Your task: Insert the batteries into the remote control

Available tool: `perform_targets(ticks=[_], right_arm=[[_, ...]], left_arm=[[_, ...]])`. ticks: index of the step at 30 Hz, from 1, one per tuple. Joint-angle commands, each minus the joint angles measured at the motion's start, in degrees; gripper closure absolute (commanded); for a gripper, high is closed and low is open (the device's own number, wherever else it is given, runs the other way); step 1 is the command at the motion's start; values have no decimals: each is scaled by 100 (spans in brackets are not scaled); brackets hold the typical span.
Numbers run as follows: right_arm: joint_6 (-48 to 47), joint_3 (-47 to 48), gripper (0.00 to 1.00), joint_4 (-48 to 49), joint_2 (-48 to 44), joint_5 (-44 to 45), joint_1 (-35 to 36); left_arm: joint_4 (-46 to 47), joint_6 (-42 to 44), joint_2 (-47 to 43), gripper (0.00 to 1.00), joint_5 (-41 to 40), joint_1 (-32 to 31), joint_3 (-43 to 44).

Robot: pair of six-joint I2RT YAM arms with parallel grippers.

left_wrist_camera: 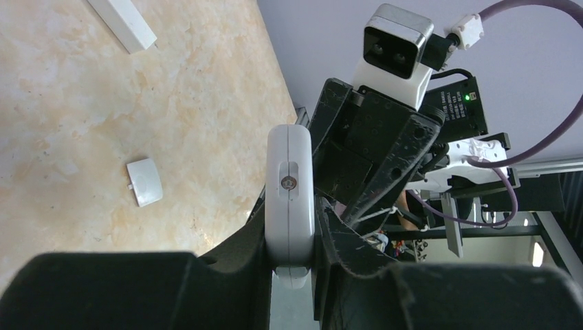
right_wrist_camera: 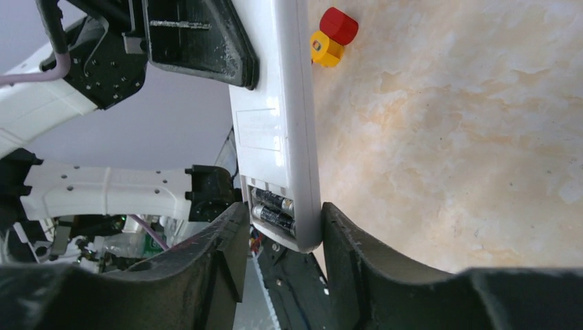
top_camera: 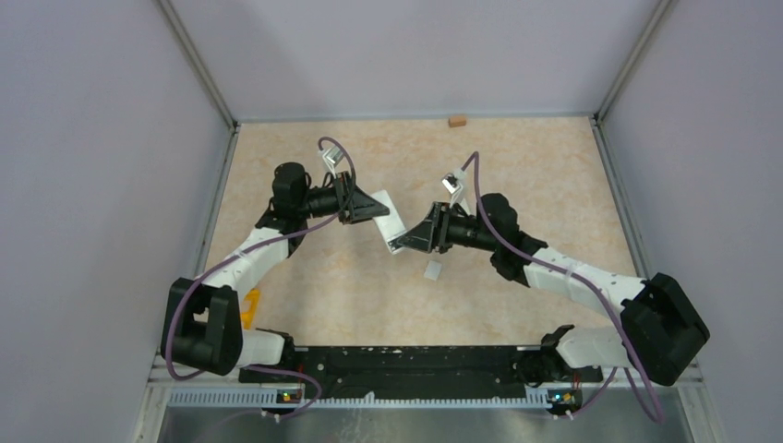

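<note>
Batteries (right_wrist_camera: pixel 273 208) sit in the open bay of the remote control (right_wrist_camera: pixel 278 103), held off the table (right_wrist_camera: pixel 447 137). Left gripper (left_wrist_camera: pixel 291 265) jaws pinch one end; right gripper (right_wrist_camera: pixel 283 227) jaws are partly open around the battery end. Loading looks done; next move needs the battery cover (left_wrist_camera: pixel 144 182) from the table.

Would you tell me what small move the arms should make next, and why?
Probably ease the right tool off the remote and reach down for the battery cover lying on the table. Two batteries already sit in the open compartment, and the left tool clamps the remote's other end, so it should stay supported.
</note>
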Motion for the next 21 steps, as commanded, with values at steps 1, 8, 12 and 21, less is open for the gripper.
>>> perform_targets(ticks=[1, 8, 12, 21], right_arm=[[497, -81, 59, 656, 54, 159, -50], [562, -130, 77, 658, 66, 256, -76], [580, -130, 94, 685, 85, 310, -89], [-30, 106, 12, -439, -477, 936, -131]], left_arm=[[303, 113, -218, 100, 201, 21, 22], [300, 114, -200, 100, 218, 18, 40], [294, 114, -214, 100, 211, 22, 47], [273, 122, -327, 100, -33, 126, 36]])
